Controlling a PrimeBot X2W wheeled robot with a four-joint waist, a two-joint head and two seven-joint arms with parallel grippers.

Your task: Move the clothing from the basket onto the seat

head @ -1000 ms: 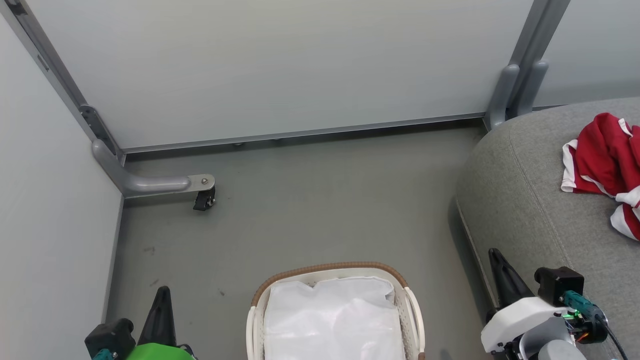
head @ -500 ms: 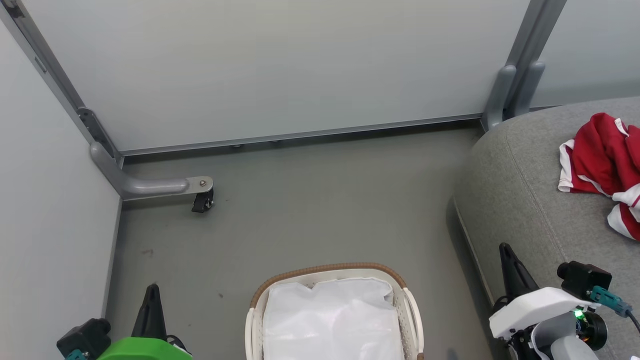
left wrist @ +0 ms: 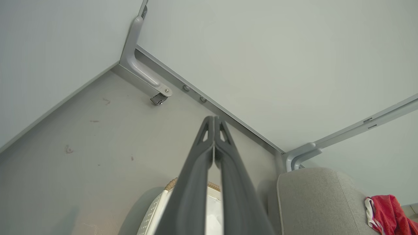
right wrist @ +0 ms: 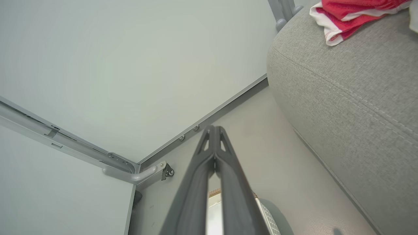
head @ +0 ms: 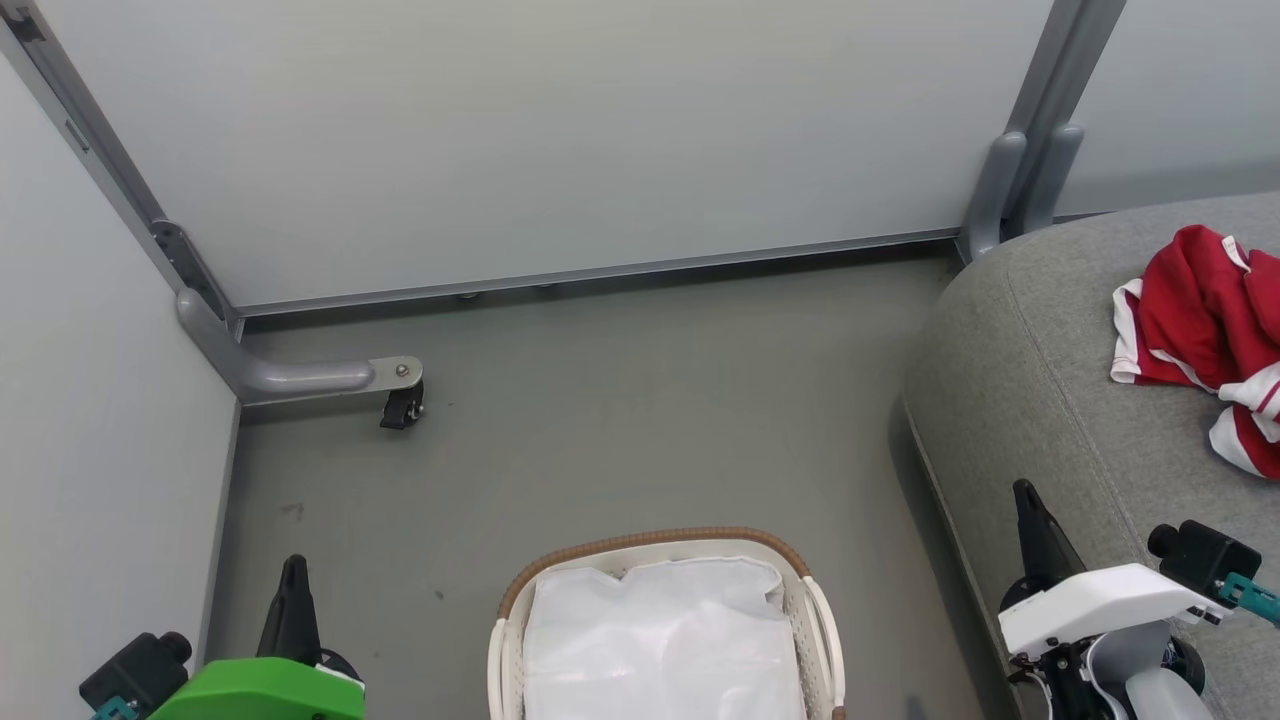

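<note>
The red clothing [head: 1205, 335] with white trim lies crumpled on the grey seat [head: 1040, 380] at the right edge of the head view; it shows again as the clothing [right wrist: 349, 13] at the top of the right wrist view and as the clothing [left wrist: 388, 213] at the lower right of the left wrist view. The basket [head: 660, 545] stands on the floor at the bottom centre, holding its white liner [head: 665, 640]. My left gripper [head: 292, 568] is shut and empty to the basket's left. My right gripper [head: 1022, 492] is shut and empty beside the seat's front edge.
Pale partition walls enclose the grey floor [head: 620, 420]. A grey metal foot with a black caster [head: 400, 405] juts out at the back left corner. Another grey post [head: 1010, 190] stands behind the seat.
Both grippers have moved slightly up the head view, the left one farther left, the right one farther right. The camera has shifted slightly. Clothing and basket lie as before.
</note>
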